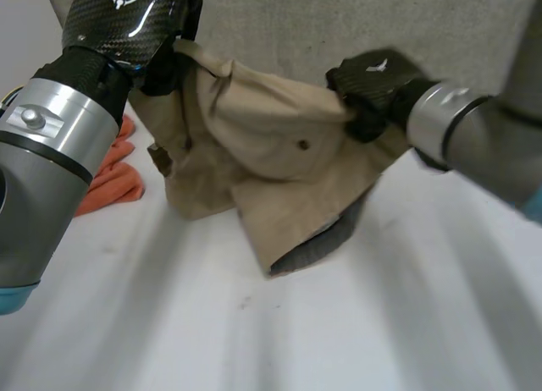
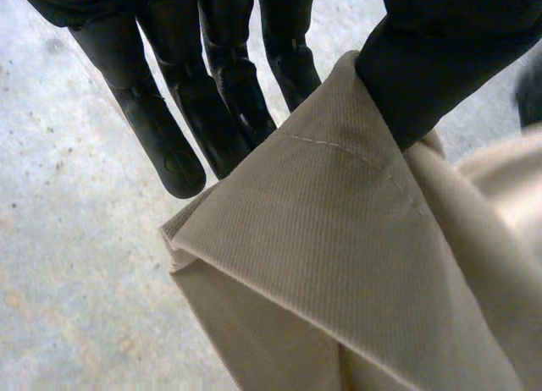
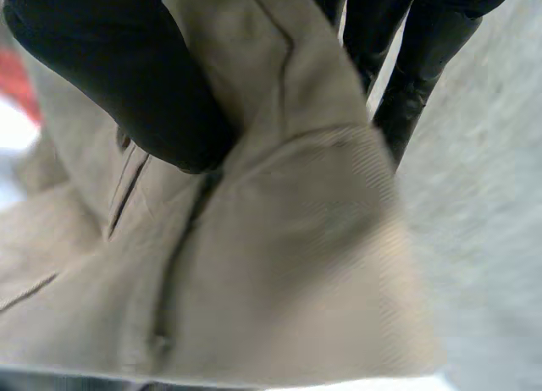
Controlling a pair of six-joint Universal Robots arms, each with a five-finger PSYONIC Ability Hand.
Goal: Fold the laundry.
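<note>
A beige garment [image 1: 254, 145] with buttons hangs above the white table [image 1: 254, 332], stretched between both hands. My left hand [image 1: 165, 65] pinches its upper left corner; in the left wrist view the thumb [image 2: 440, 61] presses the beige cloth [image 2: 339, 264] against the fingers [image 2: 229, 95]. My right hand [image 1: 373, 82] grips the upper right edge; in the right wrist view its thumb [image 3: 127, 86] clamps a fold of the cloth [image 3: 279, 264] against the fingers [image 3: 415, 78]. The lower part of the garment droops onto the table.
An orange cloth [image 1: 114, 175] lies on the table at the left, behind my left arm. Grey floor shows beyond the far side of the table. A dark piece [image 1: 318, 243] lies under the garment's lower edge.
</note>
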